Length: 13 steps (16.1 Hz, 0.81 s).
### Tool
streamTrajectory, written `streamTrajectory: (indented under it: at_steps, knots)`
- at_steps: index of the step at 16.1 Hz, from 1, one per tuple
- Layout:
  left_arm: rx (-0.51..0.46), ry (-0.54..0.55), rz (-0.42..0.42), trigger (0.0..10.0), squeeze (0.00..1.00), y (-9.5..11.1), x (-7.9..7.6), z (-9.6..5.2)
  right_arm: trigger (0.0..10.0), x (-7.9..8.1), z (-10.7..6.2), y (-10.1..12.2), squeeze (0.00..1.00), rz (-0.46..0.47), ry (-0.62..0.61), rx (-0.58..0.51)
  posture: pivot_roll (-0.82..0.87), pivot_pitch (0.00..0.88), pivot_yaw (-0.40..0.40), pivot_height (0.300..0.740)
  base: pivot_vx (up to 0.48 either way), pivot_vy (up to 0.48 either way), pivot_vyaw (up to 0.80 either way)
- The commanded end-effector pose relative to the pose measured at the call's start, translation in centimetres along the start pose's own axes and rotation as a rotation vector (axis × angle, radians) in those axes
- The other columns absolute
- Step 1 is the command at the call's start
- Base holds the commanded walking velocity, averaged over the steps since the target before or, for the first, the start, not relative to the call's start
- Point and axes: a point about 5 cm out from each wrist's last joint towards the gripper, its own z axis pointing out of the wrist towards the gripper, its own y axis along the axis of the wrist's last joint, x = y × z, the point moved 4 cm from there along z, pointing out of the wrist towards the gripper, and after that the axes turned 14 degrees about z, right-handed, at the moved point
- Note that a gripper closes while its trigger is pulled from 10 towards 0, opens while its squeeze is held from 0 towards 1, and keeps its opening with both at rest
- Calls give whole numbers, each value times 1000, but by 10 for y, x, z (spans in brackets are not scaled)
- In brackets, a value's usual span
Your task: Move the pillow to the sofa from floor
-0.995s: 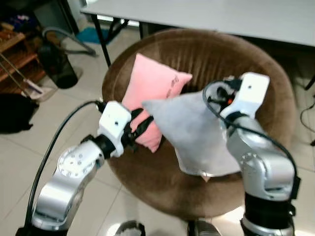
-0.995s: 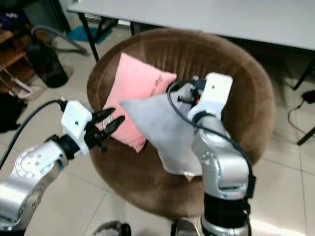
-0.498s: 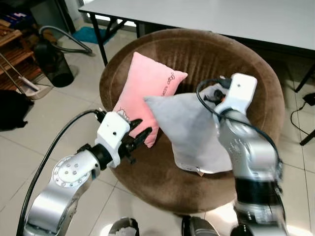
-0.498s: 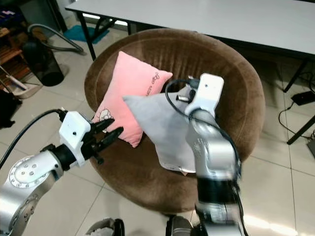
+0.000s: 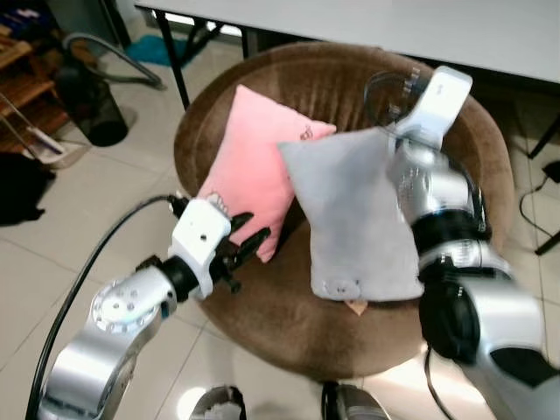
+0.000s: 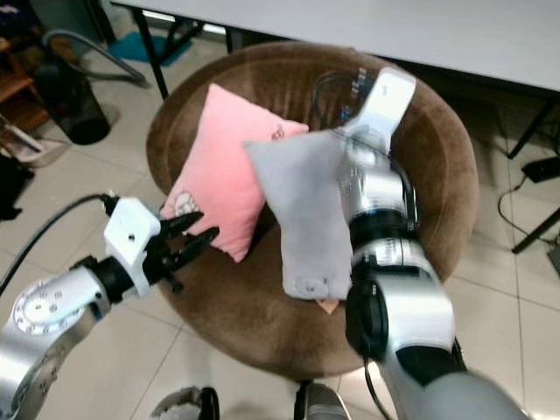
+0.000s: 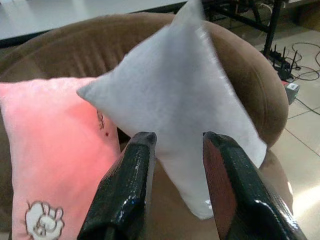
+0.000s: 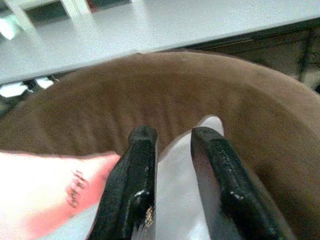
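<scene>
brown sofa [image 5: 262,306], grey pillow [image 5: 354,210] beneath parted right claw [image 8: 172,137]

My two head eyes look forward and down from above on the brown sofa [image 5: 350,324], while each wrist camera peers close along its own black fingers toward the sofa's back, all four sharing the grey pillow [image 5: 354,210] and pink pillow [image 5: 249,166].
</scene>
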Motion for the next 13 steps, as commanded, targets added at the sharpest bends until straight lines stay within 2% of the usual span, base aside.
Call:
streamTrajectory:
  at_steps: [1, 2, 3, 5, 6, 7, 8, 9, 11, 13]
  knots:
    - [14, 31, 11, 10000, 0, -3, 4, 1, 10000, 1, 2, -9, 1000, 10, 30, 48, 41, 161, 5, 740, 0, 0, 0]
    - [13, 48, 11, 10000, 0, -4, 6, 2, 10000, 1, 4, -4, 1000, -20, 32, 30, 39, 150, 5, 740, 0, 0, 0]
    - [12, 72, 10, 10000, 0, -4, 8, 4, 10000, 1, 6, 0, 0, -44, 34, 16, 36, 141, 6, 740, 0, 0, 0]
    - [57, 201, 15, 10000, 0, -14, 20, 11, 10000, 6, 9, 12, 0, -41, 100, -25, 27, 121, 9, 740, 0, 0, 0]
    - [66, 256, -14, 10000, 0, -18, 25, 12, 10000, 7, 9, 13, 0, -33, 126, -31, 22, 113, 11, 740, 0, 0, 0]
    - [72, 375, -126, 10000, 0, -29, 33, 11, 10000, 7, 6, 7, 0, -61, 176, -7, -1, 103, 21, 740, 0, 0, 0]
    - [80, 401, -171, 10000, 0, -36, 32, 10, 10000, 2, 1, -4, 0, -107, 209, 24, -19, 95, 24, 740, 0, 0, 0]
    - [71, 370, -162, 10000, 0, -36, 27, 11, 10000, -15, -19, -18, 0, -157, 236, 37, -36, 86, 27, 740, 0, 0, -800]
    - [71, 349, -155, 10000, 0, -36, 22, 13, 10000, -37, -50, -26, 0, -186, 246, 50, -47, 80, 31, 740, 0, 0, -800]
    - [86, 313, -120, 10000, 0, -40, 15, 15, 10000, -74, -98, -36, 0, -187, 167, 84, -59, 82, 35, 740, 0, 0, -800]
